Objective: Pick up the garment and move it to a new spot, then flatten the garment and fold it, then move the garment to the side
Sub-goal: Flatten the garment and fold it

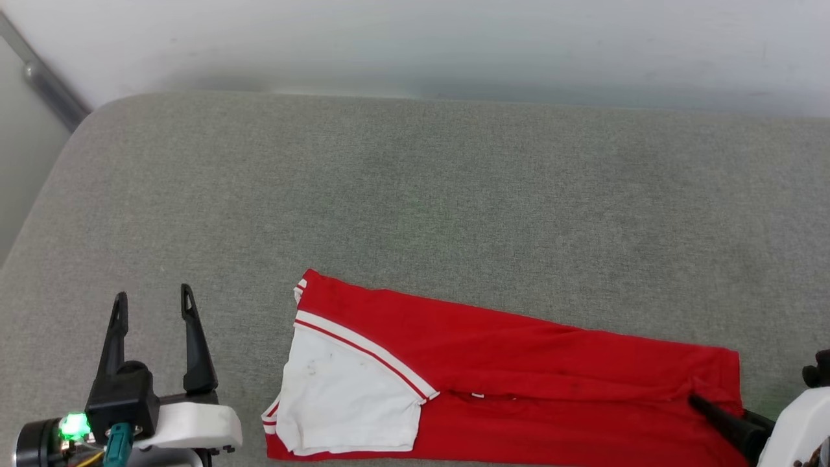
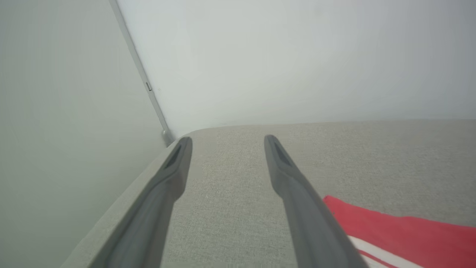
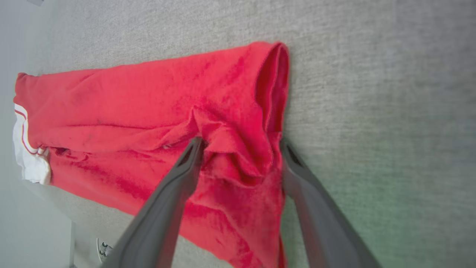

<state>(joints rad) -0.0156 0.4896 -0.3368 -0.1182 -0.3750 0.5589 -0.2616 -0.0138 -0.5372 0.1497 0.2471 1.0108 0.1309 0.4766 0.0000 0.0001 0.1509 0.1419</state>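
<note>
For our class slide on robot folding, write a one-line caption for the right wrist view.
Open right gripper at the bunched end of the red garment lying on the grey fabric surface.

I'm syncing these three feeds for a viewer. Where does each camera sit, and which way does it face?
Head view: on the head, facing forward and down at the grey cushion and garment; open left pincer lower left.
Left wrist view: on the left wrist, facing along that pincer over the cushion to the wall.
Right wrist view: on the right wrist, facing down; right pincer open over the garment's end.
Shared: all show the garment.
</note>
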